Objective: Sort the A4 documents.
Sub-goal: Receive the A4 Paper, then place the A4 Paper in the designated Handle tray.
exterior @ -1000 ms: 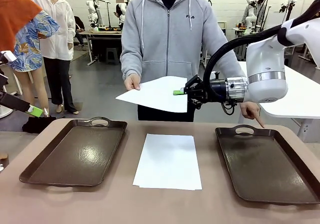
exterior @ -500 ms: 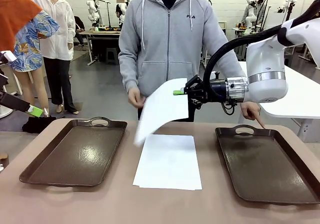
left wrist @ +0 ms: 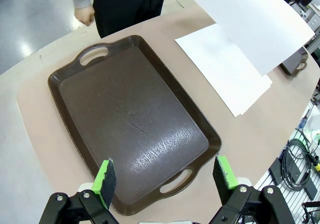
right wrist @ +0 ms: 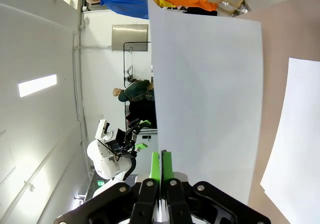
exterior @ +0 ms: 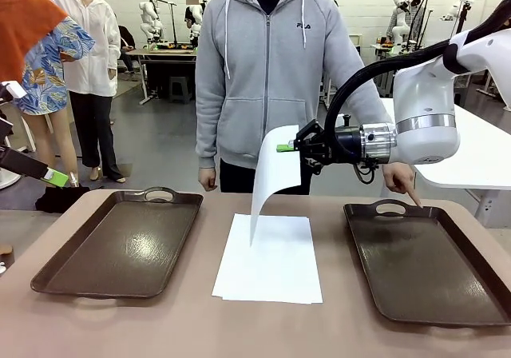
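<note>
White A4 paper shows in 2 places. 1 thin white hanging sheet (exterior: 275,174) is in the air over the middle of the tan bench (exterior: 200,326), pinched at its upper edge by the right claw (exterior: 287,147). The right claw's black fingers with green pads are clenched flat on the paper. From there the hanging sheet droops and curls downward, its lowest corner over the far part of a small flat stack of white sheets (exterior: 270,262) lying on the bench. Whether that corner touches the stack I cannot tell.

In the right wrist view the right claw (right wrist: 161,164) grips the hanging sheet (right wrist: 205,94) at its near edge, with the stack (right wrist: 295,134) beyond it.

The stack sits between 2 dark brown handled plastic trays, well apart from both. These are the left tray (exterior: 120,246) and the right tray (exterior: 423,270).

In the left wrist view the left claw (left wrist: 166,176) hovers released, fingers spread wide, above the near handle of the left tray (left wrist: 130,119) and holding nothing. The stack (left wrist: 225,69) and the hanging sheet (left wrist: 255,29) lie farther off.

A person in a grey zip hoodie (exterior: 267,70) stands at the far side. 1 hand (exterior: 402,180) points a finger down at the right tray's far handle, and the other hand (exterior: 207,180) hangs by the bench edge.
</note>
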`<state>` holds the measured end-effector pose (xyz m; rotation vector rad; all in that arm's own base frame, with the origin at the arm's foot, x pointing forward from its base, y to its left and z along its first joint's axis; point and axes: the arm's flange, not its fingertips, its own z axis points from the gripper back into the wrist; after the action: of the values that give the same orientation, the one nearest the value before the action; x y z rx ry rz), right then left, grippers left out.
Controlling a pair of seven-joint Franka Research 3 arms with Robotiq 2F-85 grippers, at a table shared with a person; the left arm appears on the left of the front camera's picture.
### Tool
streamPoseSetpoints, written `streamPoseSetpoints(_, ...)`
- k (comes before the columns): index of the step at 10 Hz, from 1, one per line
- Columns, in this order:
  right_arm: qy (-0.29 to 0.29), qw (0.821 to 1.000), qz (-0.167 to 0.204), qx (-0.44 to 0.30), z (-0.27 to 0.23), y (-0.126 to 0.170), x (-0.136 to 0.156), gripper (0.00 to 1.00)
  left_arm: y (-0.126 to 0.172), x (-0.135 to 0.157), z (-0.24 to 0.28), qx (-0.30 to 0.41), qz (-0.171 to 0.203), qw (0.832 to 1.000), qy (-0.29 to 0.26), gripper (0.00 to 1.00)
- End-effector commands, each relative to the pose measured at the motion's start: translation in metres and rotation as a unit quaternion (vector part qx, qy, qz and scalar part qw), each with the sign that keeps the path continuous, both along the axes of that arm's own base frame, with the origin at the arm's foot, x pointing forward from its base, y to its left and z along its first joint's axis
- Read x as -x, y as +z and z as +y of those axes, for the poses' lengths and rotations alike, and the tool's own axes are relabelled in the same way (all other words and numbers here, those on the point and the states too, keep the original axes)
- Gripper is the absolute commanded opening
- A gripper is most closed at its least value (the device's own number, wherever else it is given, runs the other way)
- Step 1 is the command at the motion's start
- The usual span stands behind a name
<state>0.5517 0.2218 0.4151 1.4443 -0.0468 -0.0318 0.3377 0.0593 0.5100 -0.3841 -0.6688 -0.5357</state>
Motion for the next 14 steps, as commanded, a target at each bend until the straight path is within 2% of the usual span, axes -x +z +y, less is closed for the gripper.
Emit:
streamPoseSetpoints(1,-0.004,1.000,0.000,0.003,-0.001,0.000,-0.001,0.00,-0.001,0.000,0.001,0.006,-0.001,1.000,-0.002,1.00)
streamPoseSetpoints(12,0.000,1.000,0.000,0.000,0.000,0.000,0.000,0.01,-0.001,0.000,0.001,0.006,-0.001,1.000,-0.002,1.00)
streamPoseSetpoints(13,0.019,1.000,-0.007,-0.003,-0.016,0.017,0.020,0.01,-0.001,0.000,0.001,0.006,-0.001,1.000,-0.002,1.00)
streamPoseSetpoints(14,0.029,1.000,0.002,-0.009,-0.034,0.029,0.031,0.01,-0.001,0.000,0.001,0.006,-0.001,1.000,-0.002,1.00)
